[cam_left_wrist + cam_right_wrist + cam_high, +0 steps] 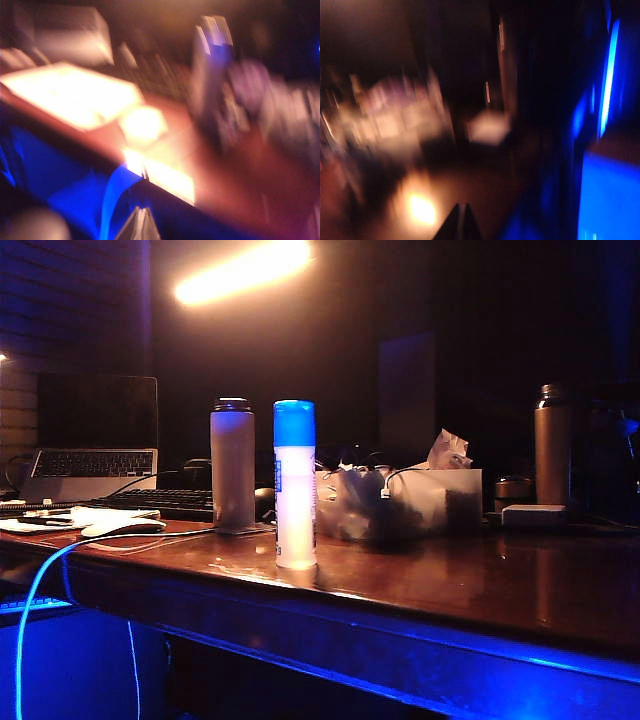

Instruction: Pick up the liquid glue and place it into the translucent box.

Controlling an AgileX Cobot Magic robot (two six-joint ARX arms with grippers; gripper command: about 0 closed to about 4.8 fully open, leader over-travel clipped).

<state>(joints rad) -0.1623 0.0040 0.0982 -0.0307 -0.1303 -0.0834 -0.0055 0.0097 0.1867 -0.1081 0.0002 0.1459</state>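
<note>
The liquid glue [295, 485], a slim white bottle with a blue cap, stands upright near the front edge of the wooden table [480, 585]. Just behind and to its right sits the translucent box [400, 502], with cables and crumpled paper above its rim. Neither gripper shows in the exterior view. In the blurred left wrist view my left gripper [141, 212] is shut and empty, back off the table's edge. My right gripper [461, 207] is likewise shut on nothing, and the box [390, 120] is a pale blur well beyond it.
A greyish flask [232, 465] with a dark lid stands just left of the glue. At the right are a tall dark metal bottle [552, 445] and a small white block [533, 515]. A laptop [95, 440], keyboard [165, 502] and papers [90, 520] fill the left. A blue cable [40, 590] hangs off the front.
</note>
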